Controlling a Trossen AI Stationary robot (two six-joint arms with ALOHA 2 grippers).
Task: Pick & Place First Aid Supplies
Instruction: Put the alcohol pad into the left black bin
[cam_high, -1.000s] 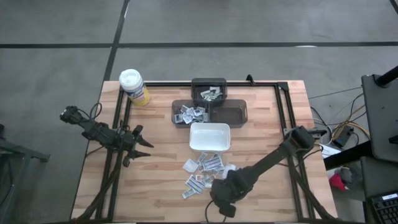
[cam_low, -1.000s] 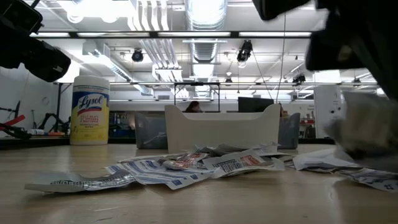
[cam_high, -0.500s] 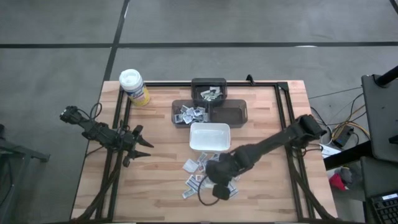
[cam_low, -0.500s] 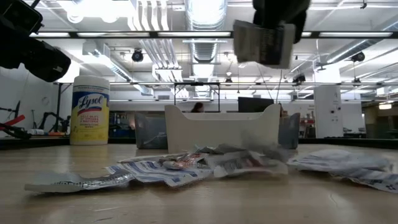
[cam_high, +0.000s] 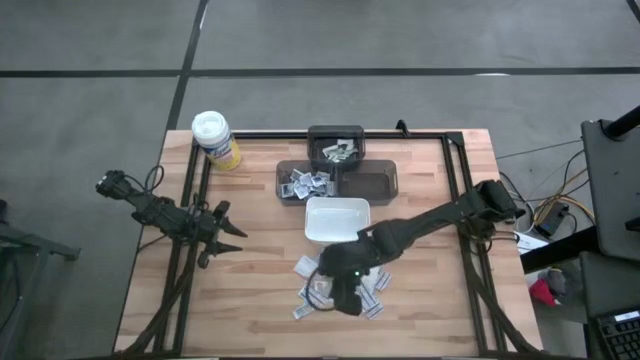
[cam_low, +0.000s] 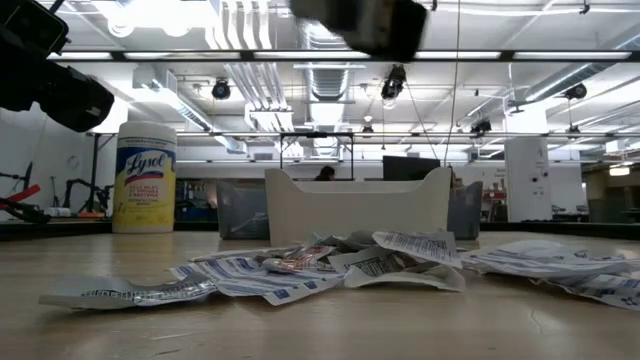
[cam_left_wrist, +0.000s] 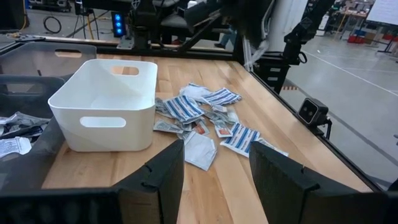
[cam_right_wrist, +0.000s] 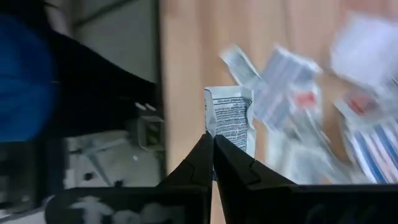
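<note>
Packet up, plenty left!
Right gripper (cam_right_wrist: 212, 144) pinches 1 packet (cam_right_wrist: 230, 115); loose pile (cam_high: 335, 278) at the white dish's (cam_high: 337, 221) 6 o'clock; left gripper (cam_high: 228, 238) idles, spread.

packets (cam_high: 318, 279) before dish (cam_high: 337, 220), canister (cam_high: 216, 139) far-left

My R arm reaches in from the table's right side, stretched diagonally toward the front-middle; R gripper (cam_right_wrist: 213, 146) is raised off the wood, fingers (cam_right_wrist: 236, 168) pinched tight together. My L arm waits at the left edge, pointing inward, L gripper (cam_high: 228, 232) held raised w/ fingers (cam_left_wrist: 163, 171) spread apart, nothing between them.
</note>
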